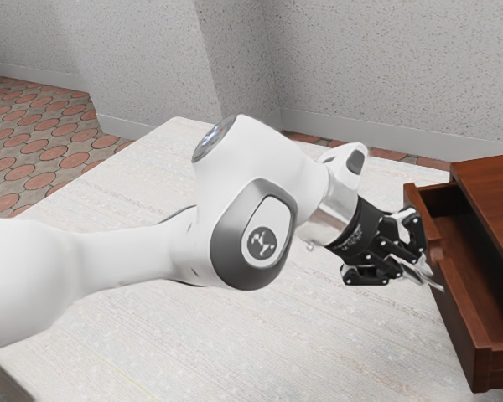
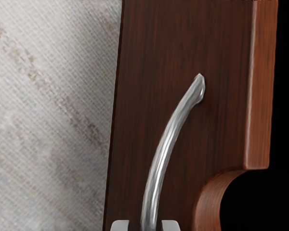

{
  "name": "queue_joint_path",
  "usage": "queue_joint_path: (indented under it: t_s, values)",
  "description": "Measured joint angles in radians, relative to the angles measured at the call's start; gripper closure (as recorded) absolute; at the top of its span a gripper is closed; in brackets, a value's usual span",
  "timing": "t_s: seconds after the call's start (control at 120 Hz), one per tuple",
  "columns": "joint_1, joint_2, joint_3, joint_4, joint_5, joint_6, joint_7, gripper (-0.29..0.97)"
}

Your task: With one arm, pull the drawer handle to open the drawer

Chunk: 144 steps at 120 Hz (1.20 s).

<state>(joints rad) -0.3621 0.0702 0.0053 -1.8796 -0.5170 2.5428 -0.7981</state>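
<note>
The drawer (image 1: 465, 293), of dark reddish-brown wood, stands pulled partway out of its cabinet (image 1: 495, 180) at the exterior view's right, with its hollow inside showing. On its front panel (image 2: 149, 72) a slim, curved silver handle (image 2: 169, 144) bows outward, one end fixed into the wood.

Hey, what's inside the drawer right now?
Only bare dark wood shows in the opened front part of the drawer. The rest of the inside is covered by the cabinet top.
</note>
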Motion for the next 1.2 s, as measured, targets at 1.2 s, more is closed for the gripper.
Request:
queue_joint_path:
  t_s: [1.2]
  values:
    - [-0.012,-0.135,0.080,-0.149,-0.001,0.002,0.013,0.70]
